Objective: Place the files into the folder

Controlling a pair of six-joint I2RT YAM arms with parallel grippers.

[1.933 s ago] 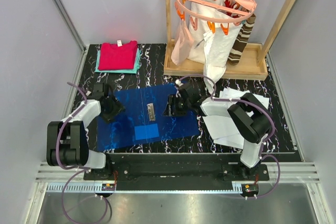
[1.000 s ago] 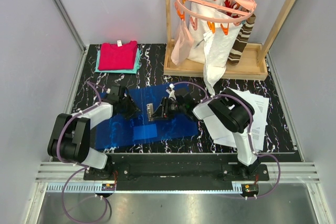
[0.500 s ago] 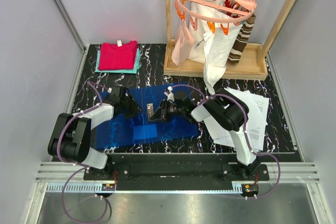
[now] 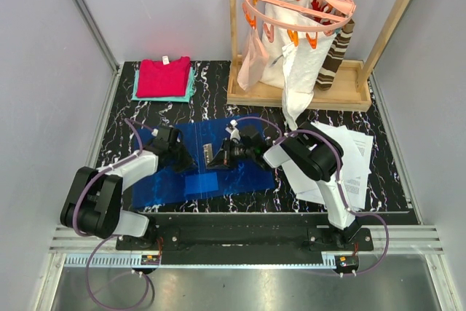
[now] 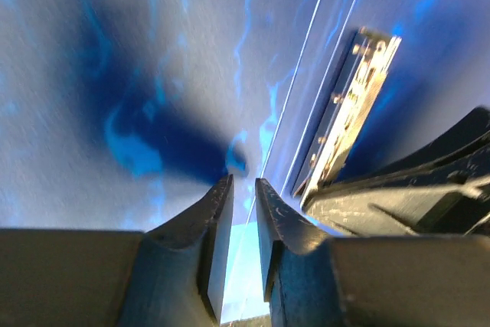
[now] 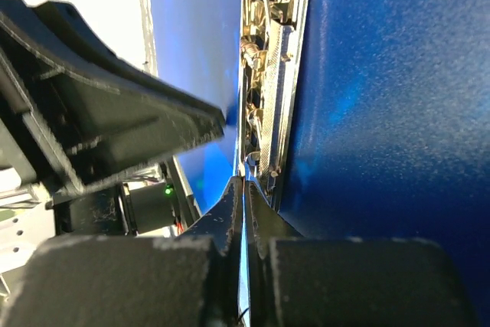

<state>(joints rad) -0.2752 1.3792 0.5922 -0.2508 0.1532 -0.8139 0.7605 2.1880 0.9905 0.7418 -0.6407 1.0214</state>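
The big flat shiny blue plastic folder (image 4: 247,171) lies open in the middle of the black table with white streaks (image 4: 211,96). It has a pale square label (image 4: 202,182) near its front edge and a shiny metal clip (image 4: 210,155) down its middle fold. Both of my hands are low over the folder, one on each side of that clip.

My left gripper (image 4: 182,156) sits just left of the clip. In its own camera its two fingers (image 5: 210,212) have only a thin gap, and I see nothing held there.

My right gripper (image 4: 221,156) is right beside the clip, tip near tip with the left one. Its fingers (image 6: 230,204) are squeezed almost together, with a thin pale line between them. I cannot tell if they pinch anything.

The thin white paper sheets with black print (image 4: 353,158) lie in a loose pile on the table to the right of the folder, apart from both hands.
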